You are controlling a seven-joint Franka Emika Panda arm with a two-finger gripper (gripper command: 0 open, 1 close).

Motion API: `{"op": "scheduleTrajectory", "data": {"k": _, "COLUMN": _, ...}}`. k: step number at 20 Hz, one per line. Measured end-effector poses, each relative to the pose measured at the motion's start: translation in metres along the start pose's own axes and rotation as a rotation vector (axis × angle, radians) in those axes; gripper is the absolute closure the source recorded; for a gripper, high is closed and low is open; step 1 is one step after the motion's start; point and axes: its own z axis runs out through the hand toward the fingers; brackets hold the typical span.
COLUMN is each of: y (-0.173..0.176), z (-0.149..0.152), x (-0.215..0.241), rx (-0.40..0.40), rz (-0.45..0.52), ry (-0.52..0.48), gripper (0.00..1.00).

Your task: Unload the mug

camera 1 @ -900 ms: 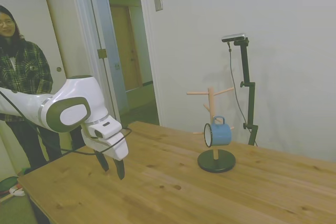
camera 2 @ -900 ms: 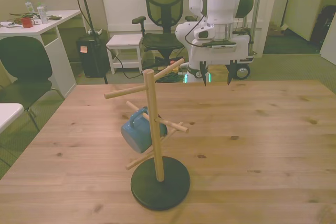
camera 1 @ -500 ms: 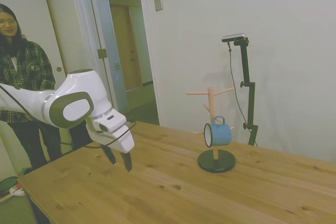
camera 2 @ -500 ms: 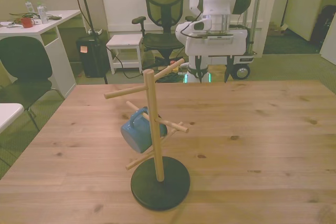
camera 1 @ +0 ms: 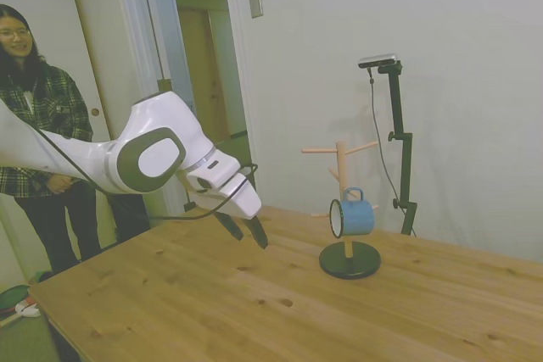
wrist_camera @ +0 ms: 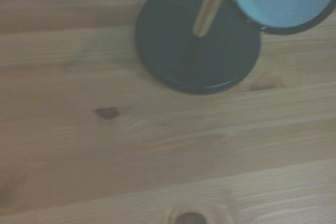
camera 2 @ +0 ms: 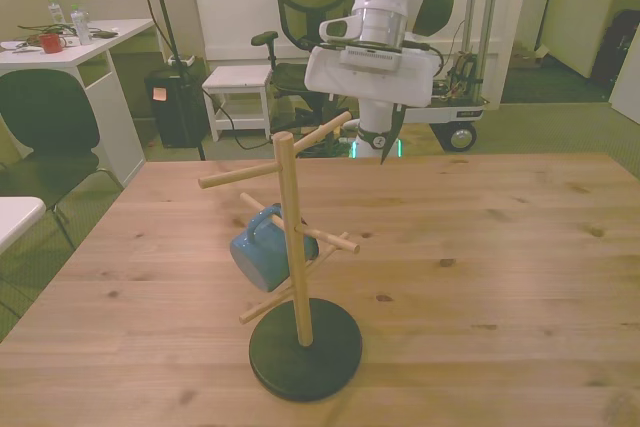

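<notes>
One mug (camera 1: 351,217) hangs by its handle from a lower peg of the wooden rack (camera 1: 341,177) at centre-right of the side view, open mouth facing the arm. The rack's dark round base (camera 2: 305,348) rests on the table (camera 1: 254,311). The gripper (camera 1: 244,231), left of centre, hangs above the tabletop well apart from the mug, fingers parted, holding nothing. A person (camera 1: 38,116) stands at far left.

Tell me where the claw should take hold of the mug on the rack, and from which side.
Probably grip the mug across its round body, not the handle, which is hooked over a peg of the rack. It hangs on its side with its open mouth facing the claw, so approach from that side, then slide it off the peg's free end.
</notes>
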Motion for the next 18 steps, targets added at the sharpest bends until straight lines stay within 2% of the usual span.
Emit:
{"op": "scheduleTrajectory", "data": {"k": 3, "y": 0.011, "z": -0.005, "x": 0.024, "rx": -0.027, "rz": 0.036, "ry": 0.025, "gripper": 0.00}}
{"op": "scheduleTrajectory", "data": {"k": 8, "y": 0.006, "z": 0.007, "x": 0.026, "rx": -0.049, "rz": 0.042, "ry": 0.060, "gripper": 0.00}}
{"op": "scheduleTrajectory", "data": {"k": 18, "y": 0.000, "z": 0.055, "x": 0.079, "rx": 0.013, "rz": 0.158, "ry": 0.249, "gripper": 0.00}}
